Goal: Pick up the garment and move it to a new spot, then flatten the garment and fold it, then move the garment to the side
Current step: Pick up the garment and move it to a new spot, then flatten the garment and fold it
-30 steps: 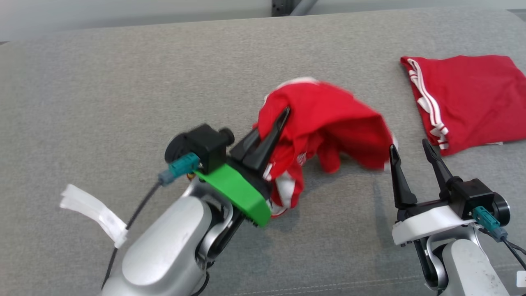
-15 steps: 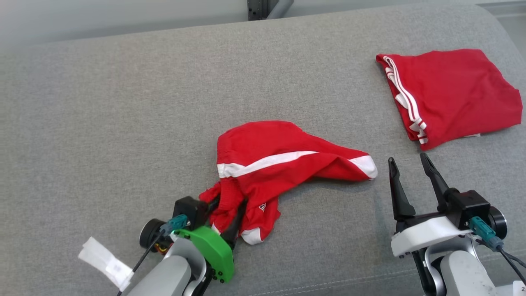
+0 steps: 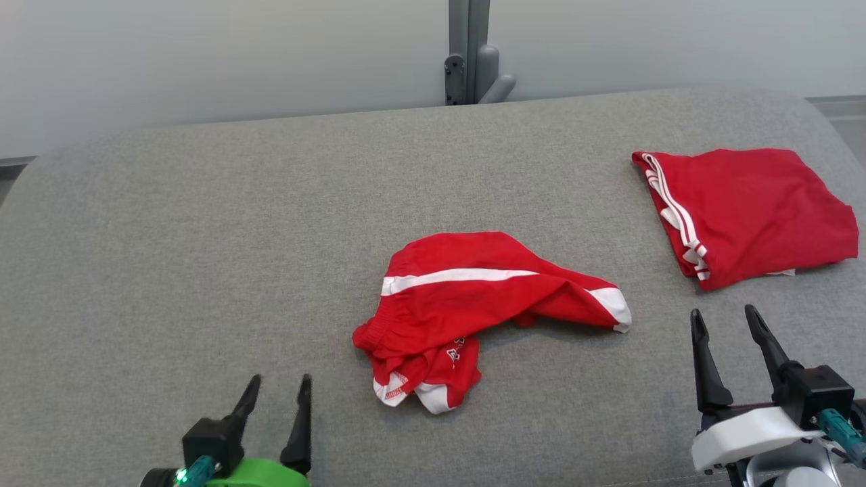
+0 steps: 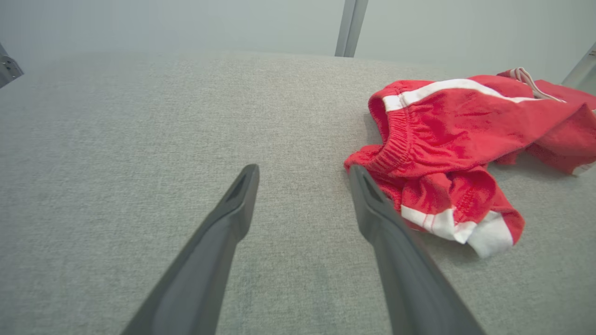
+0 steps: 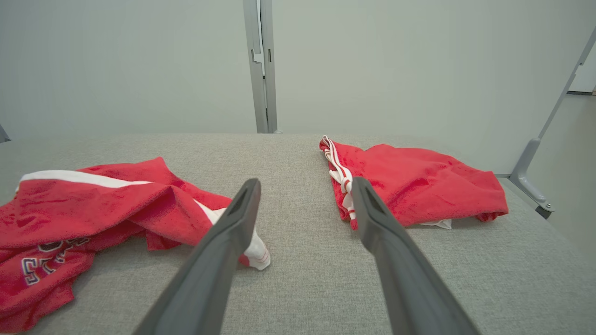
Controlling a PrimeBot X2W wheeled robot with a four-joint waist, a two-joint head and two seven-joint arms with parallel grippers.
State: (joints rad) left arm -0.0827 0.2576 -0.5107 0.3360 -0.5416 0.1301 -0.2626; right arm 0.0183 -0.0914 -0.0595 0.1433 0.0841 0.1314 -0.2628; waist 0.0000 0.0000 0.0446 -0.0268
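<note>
The garment [image 3: 473,304], red shorts with white stripes, lies crumpled in the middle of the grey cushioned surface [image 3: 203,237]; it shows too in the left wrist view [image 4: 447,144] and the right wrist view [image 5: 93,209]. My left gripper [image 3: 279,392] is open at the lower left, apart from the cloth, nothing between its fingers [image 4: 237,200]. My right gripper [image 3: 725,323] stands open at the lower right, empty, just right of the garment's leg end.
A second red garment [image 3: 744,210], folded, lies at the far right of the surface, also in the right wrist view [image 5: 409,186]. A grey post [image 3: 468,51] rises behind the back edge against a pale wall. The surface curves down at its left and right ends.
My left gripper lowered the garment onto the surface, opened and let it go, then drew back toward the near edge. The head camera tilted up. The right gripper stayed open.
</note>
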